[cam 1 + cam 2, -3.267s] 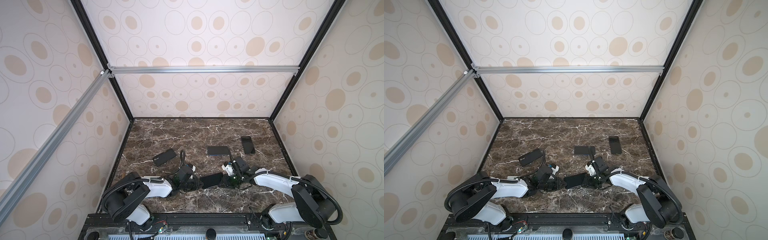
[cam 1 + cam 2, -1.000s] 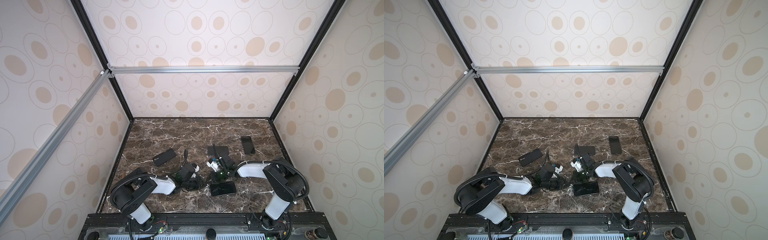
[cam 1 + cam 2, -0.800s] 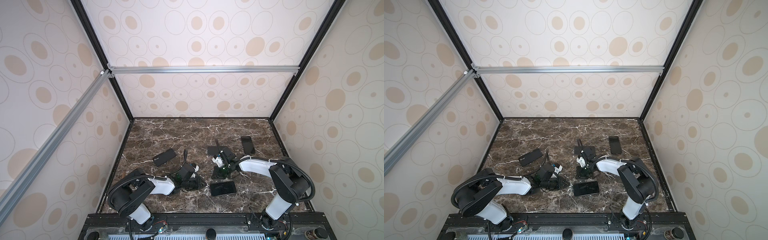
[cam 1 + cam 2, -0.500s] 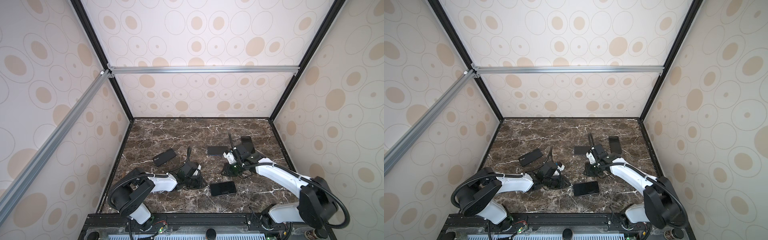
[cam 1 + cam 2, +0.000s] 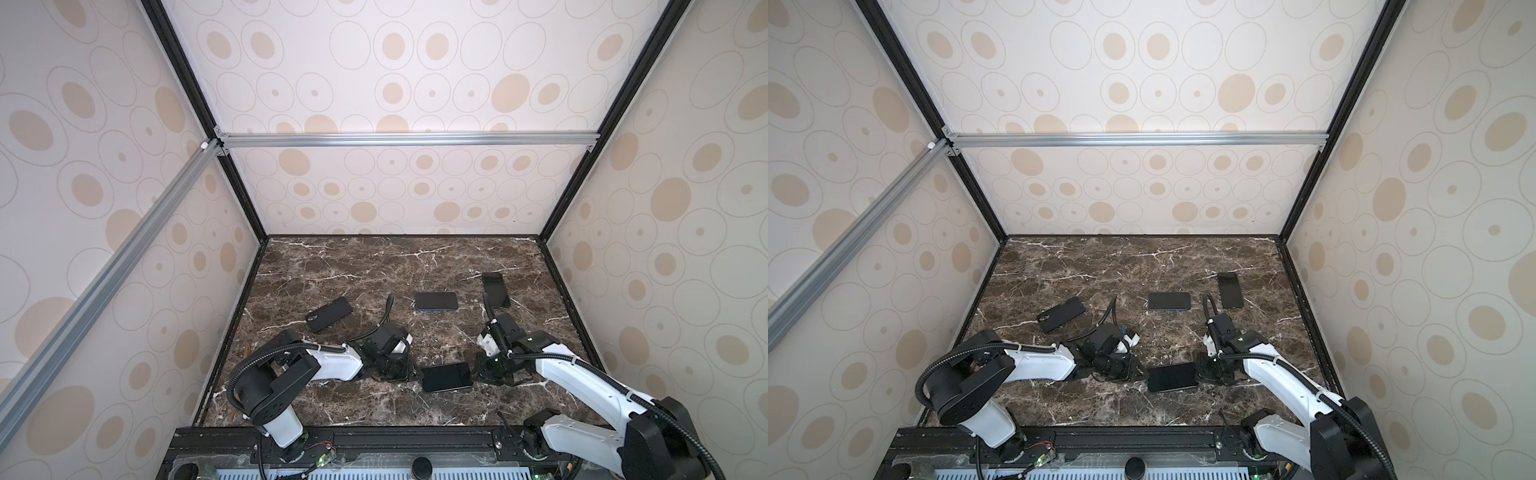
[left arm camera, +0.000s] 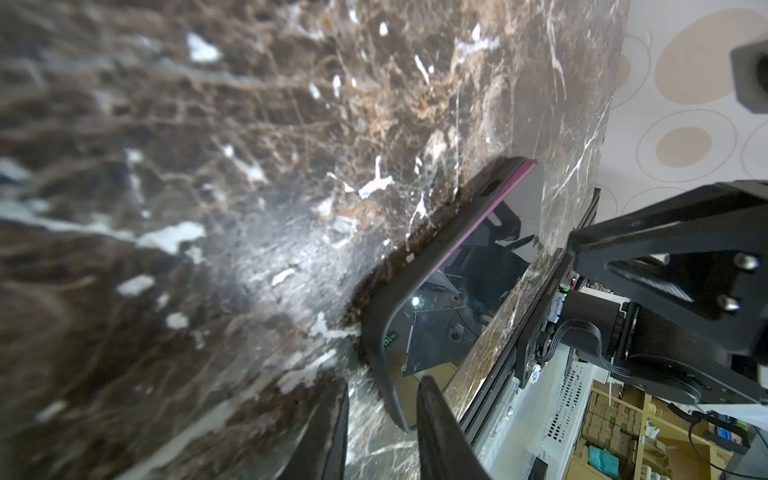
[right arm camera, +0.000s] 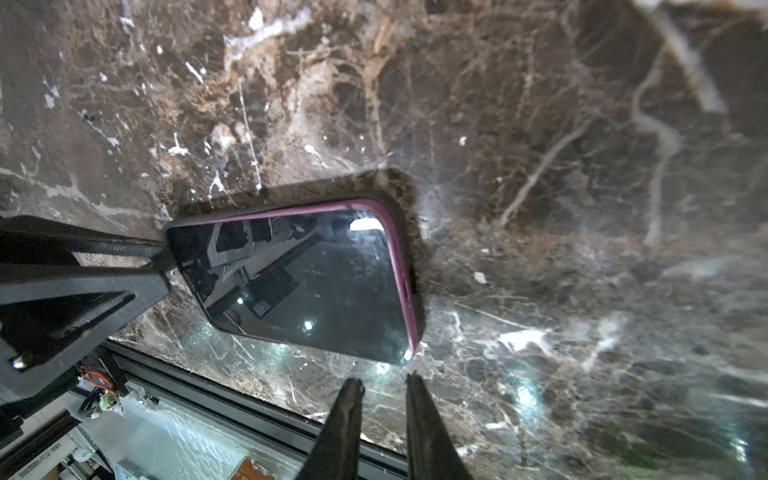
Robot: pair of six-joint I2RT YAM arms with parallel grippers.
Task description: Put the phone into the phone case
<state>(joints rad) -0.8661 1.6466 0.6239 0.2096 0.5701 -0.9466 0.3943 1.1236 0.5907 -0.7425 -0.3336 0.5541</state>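
Note:
The phone point(image 5: 446, 377) point(image 5: 1172, 377) lies flat, screen up, near the table's front middle. Its pink rim sits inside the black phone case point(image 7: 412, 266) point(image 6: 415, 266), and the dark screen point(image 7: 316, 286) reflects the room. My left gripper point(image 5: 409, 371) point(image 6: 382, 399) is low at the phone's left end, jaws slightly apart, with the case's corner showing in the gap. One of its fingers point(image 7: 104, 249) touches that end. My right gripper point(image 5: 482, 371) point(image 7: 382, 384) is at the right end, open, tips just short of the case's corner and nothing between them.
Further back on the marble table point(image 5: 374, 266) lie a black case point(image 5: 329, 314) at the left, a dark phone with a blue edge point(image 5: 436, 301) in the middle and another dark phone point(image 5: 496, 290) at the right. Black frame rails border the table.
The right gripper swung from the table's middle out to the right, then down to the phone's right end. Both grippers' jaws have parted slightly. The phone has stayed put over the last second.

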